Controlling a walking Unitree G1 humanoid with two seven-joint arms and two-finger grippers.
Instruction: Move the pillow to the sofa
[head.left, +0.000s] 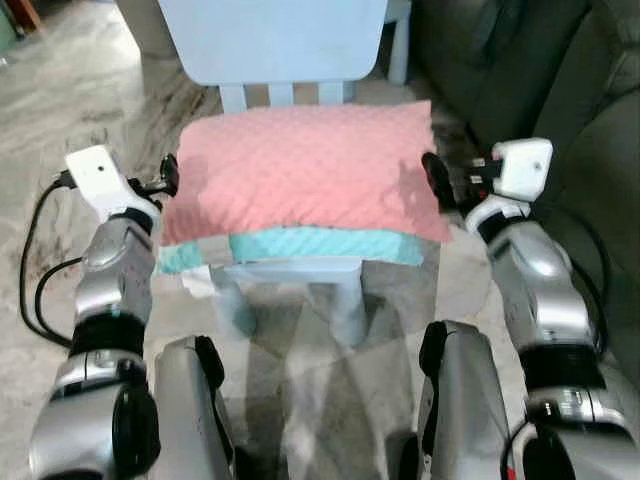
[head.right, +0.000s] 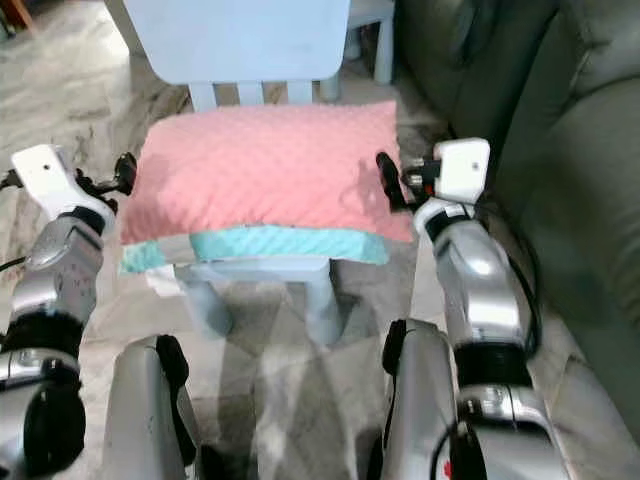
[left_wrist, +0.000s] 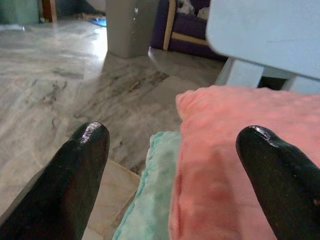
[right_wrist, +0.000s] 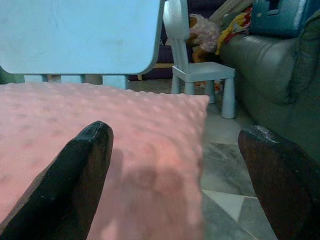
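Pink pillow (head.left: 305, 170) with a teal underside lying flat on the seat of a pale blue chair (head.left: 275, 40), overhanging the seat on both sides. Dark sofa (head.left: 560, 90) stands just to the robot's right of the chair, on a marbled floor (head.left: 90, 90). Left gripper (left_wrist: 170, 150) at the pillow's left edge, fingers (left_wrist: 75, 170) spread wide, one over the pillow's corner and one over the floor, holding nothing. Right gripper (right_wrist: 175, 165) at the pillow's right edge, fingers (right_wrist: 75, 175) likewise wide apart, one over the pink surface and one beside it, holding nothing. A second small chair (right_wrist: 200, 70) stands farther back beside the sofa.
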